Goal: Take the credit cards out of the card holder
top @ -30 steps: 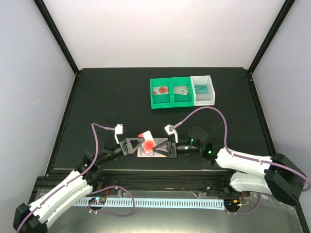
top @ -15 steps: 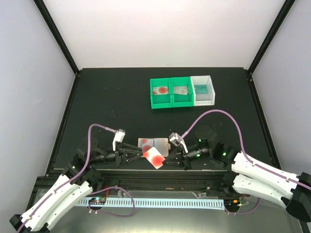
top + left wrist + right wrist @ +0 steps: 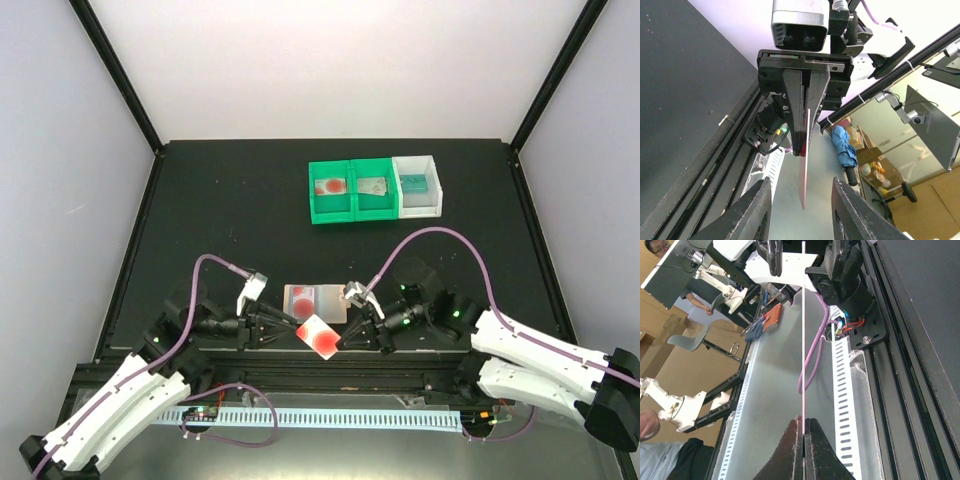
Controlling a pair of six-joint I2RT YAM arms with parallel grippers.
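The card holder (image 3: 328,302) lies open and flat on the black table, with a red blotch showing on its left panel. A pale credit card with a red blotch (image 3: 320,338) is held in the air just in front of it, near the table's front edge. My right gripper (image 3: 347,338) is shut on the card's right end. The card is edge-on in the right wrist view (image 3: 803,340), pinched at the fingertips (image 3: 804,421). My left gripper (image 3: 290,326) is open. Its fingers (image 3: 752,210) straddle the card's free end (image 3: 805,170) without touching it.
At the back stand two green bins (image 3: 350,207) and a white bin (image 3: 417,207). They hold a red-blotched card (image 3: 329,186), a silver-grey card (image 3: 373,185) and a teal card (image 3: 414,183). The table's front rail (image 3: 320,362) runs just below the grippers.
The red-blotched card has come away from the holder and moved toward the front edge. Both grippers have drawn back with it, and the left jaws now stand open.
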